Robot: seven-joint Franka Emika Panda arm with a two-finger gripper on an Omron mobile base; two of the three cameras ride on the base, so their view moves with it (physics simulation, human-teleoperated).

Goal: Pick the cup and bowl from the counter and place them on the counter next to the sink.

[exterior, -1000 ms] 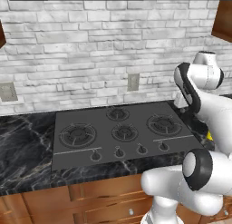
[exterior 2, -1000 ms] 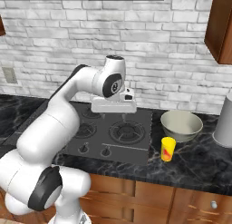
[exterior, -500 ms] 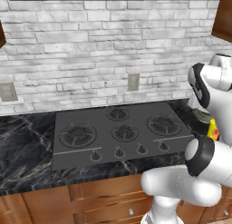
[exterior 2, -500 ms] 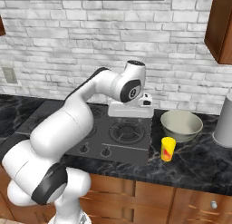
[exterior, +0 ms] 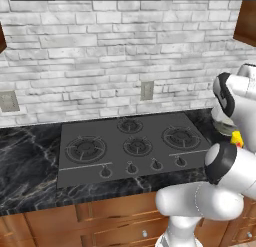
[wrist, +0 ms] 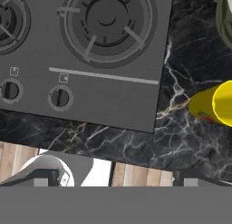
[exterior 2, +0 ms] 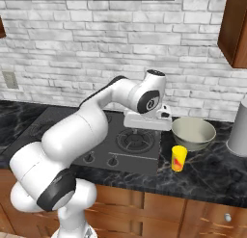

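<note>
The yellow cup [exterior 2: 179,158] stands on the black marble counter [exterior 2: 214,170], just right of the stovetop's front corner. Behind it sits the wide cream bowl [exterior 2: 194,133]. My gripper [exterior 2: 147,126] hangs over the stove's right burner, left of the bowl and apart from both. In the hand view the cup [wrist: 213,105] is at the right edge, the bowl's rim [wrist: 224,14] at the top right. The gripper [wrist: 115,177] is open, its fingertips [wrist: 45,177] far apart and holding nothing. In the left base view the cup [exterior: 236,138] peeks out beside the arm.
The dark grey stovetop [exterior 2: 126,144] with several burners and front knobs lies left of the cup. A tall grey cylinder [exterior 2: 239,128] stands at the far right. A brick wall runs behind the counter, with wooden cabinet fronts [exterior 2: 159,208] below.
The arm has swung right across the stove, bringing the hand from over the middle burners to the right burner beside the bowl. Cup and bowl have stayed put.
</note>
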